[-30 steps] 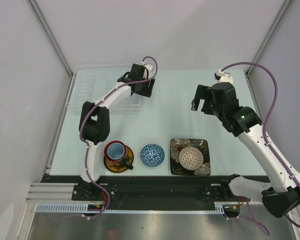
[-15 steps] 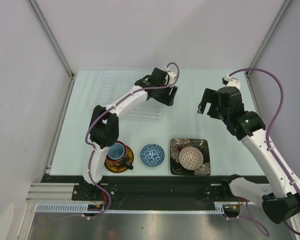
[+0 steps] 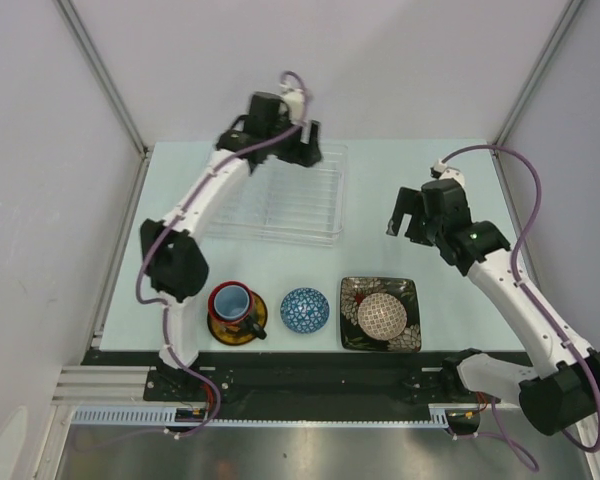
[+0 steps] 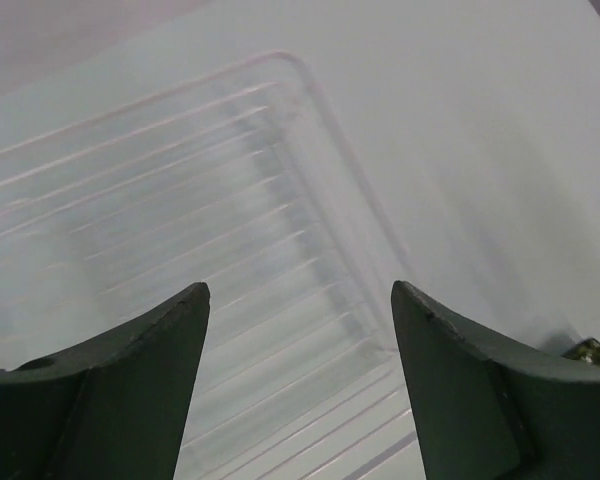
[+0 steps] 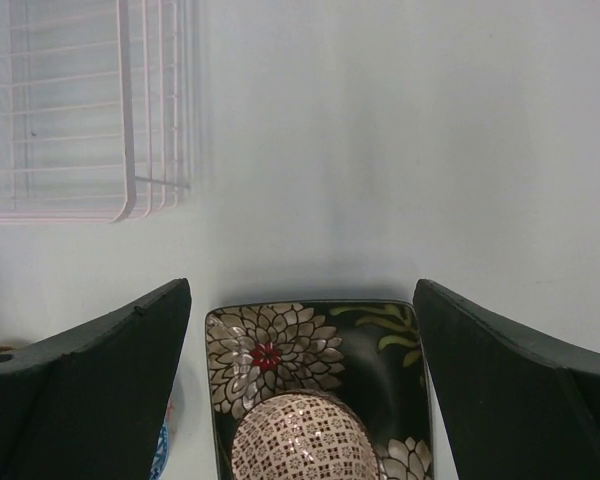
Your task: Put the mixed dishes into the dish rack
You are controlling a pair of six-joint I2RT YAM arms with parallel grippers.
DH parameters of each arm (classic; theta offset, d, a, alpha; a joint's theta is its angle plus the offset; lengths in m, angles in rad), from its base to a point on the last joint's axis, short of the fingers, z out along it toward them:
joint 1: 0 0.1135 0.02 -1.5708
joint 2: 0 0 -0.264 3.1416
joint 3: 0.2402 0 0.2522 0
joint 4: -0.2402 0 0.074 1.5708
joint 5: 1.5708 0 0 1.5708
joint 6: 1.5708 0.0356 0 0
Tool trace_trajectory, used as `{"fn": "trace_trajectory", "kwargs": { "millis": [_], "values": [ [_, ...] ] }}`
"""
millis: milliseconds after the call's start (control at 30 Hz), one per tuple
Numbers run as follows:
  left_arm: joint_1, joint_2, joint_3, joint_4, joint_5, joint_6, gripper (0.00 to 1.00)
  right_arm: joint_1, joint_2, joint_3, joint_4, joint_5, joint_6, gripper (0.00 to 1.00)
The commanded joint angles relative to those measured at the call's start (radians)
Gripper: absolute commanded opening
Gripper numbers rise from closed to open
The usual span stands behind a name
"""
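Along the near edge of the table (image 3: pixel 380 190) a red mug (image 3: pixel 230 300) sits on a yellow saucer (image 3: pixel 255 322). A small blue bowl (image 3: pixel 304 309) is just beside it, then a beige netted bowl (image 3: pixel 382 316) resting on a black floral plate (image 3: pixel 355 295). Beyond the plate hovers the right gripper (image 5: pixel 300 285), jaws wide, holding nothing. Farther back lies the white wire dish rack (image 3: pixel 280 200), with the left gripper (image 4: pixel 298 292) above its far end, fingers parted around nothing.
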Motion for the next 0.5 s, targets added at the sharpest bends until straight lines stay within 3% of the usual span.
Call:
{"fn": "trace_trajectory", "kwargs": {
  "millis": [0, 133, 267, 467],
  "values": [
    [0.244, -0.158, -0.113, 0.037, 0.009, -0.017, 0.78, 0.011, 0.081, -0.028, 0.154, -0.082, 0.021, 1.00],
    [0.376, -0.241, -0.284, 0.049, -0.020, 0.030, 0.77, 0.052, 0.247, 0.070, 0.210, -0.096, 0.010, 1.00],
    [0.470, -0.367, -0.536, 0.162, -0.049, 0.076, 0.77, 0.095, 0.425, 0.214, 0.234, -0.081, -0.019, 1.00],
    [0.512, -0.392, -0.648, 0.199, -0.072, 0.113, 0.77, 0.105, 0.661, 0.372, 0.247, -0.095, -0.033, 1.00]
  ]
}}
